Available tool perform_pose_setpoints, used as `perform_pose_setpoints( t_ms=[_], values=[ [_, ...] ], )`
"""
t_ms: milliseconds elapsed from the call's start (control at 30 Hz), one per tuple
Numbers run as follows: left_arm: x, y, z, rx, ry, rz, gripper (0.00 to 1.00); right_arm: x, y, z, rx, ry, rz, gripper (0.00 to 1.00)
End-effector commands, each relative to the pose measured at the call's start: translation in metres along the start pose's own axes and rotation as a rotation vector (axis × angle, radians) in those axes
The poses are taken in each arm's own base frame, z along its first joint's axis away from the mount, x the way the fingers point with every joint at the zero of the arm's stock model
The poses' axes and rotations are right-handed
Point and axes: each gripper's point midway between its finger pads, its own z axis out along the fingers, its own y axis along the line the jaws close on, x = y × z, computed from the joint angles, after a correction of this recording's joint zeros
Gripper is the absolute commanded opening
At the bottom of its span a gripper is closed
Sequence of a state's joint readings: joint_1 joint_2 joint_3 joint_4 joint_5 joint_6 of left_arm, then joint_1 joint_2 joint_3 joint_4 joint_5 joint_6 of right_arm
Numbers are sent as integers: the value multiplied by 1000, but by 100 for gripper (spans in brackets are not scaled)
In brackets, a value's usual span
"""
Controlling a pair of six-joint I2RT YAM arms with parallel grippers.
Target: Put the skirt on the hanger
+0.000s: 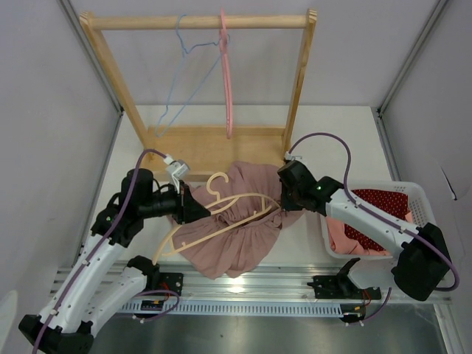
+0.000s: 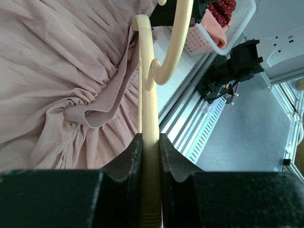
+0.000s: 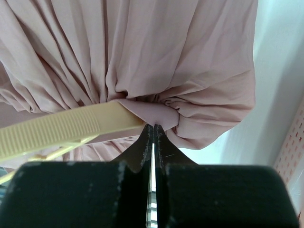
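Soft, even light from above keeps the overhead view bright, with faint shadows and one glare patch on the metal rail (image 1: 236, 280) at six o'clock. In the wrist views the folds of the skirt (image 3: 142, 57) look sharp. The black left gripper (image 2: 151, 142) and right gripper (image 3: 153, 133) at six o'clock are dark and soft-edged, and the bench (image 3: 280, 71) at three o'clock of the right view washes out white.

The upper part of the view is filled by the pink skirt (image 3: 142, 47), which is gathered in many folds. The folds are drawn together toward the tips of the right gripper (image 3: 153, 130), whose two black fingers are pressed together, and a small fold of the cloth is pinched there. The ribbed cream arm of the hanger (image 3: 57, 130) is seen from the left, ending just beside the fingertips under the cloth. The white table (image 3: 280, 71) and a perforated basket (image 3: 292, 152) are seen on the right.
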State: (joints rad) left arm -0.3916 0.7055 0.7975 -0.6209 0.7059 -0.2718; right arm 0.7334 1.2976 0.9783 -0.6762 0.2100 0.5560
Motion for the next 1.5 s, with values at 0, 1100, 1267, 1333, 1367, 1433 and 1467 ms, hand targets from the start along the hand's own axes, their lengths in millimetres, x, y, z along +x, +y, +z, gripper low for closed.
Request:
perform_pose_setpoints(
  t_ms=[0, 1100, 1267, 1333, 1367, 1433, 1467],
  values=[
    [-11, 5, 2, -40, -41, 17, 0, -5, 1, -10, -30, -26, -4, 0],
    [-24, -20, 69, 38, -18, 27, 0, -9, 48, -40, -181, -8, -121, 0],
    [-19, -21, 82, 40, -4, 21, 0, -11, 62, -50, -199, -20, -141, 0],
    [-17, -19, 85, 34, 2, 16, 0, -15, 73, -60, -219, -34, -150, 0],
    [-19, -20, 86, 36, -4, 17, 0, -15, 76, -62, -225, -35, -155, 0],
    [-19, -18, 88, 29, -5, 16, 0, -19, 84, -73, -231, -54, -171, 0],
    [-21, -19, 88, 32, -11, 19, 0, -20, 86, -77, -232, -59, -172, 0]
  ],
)
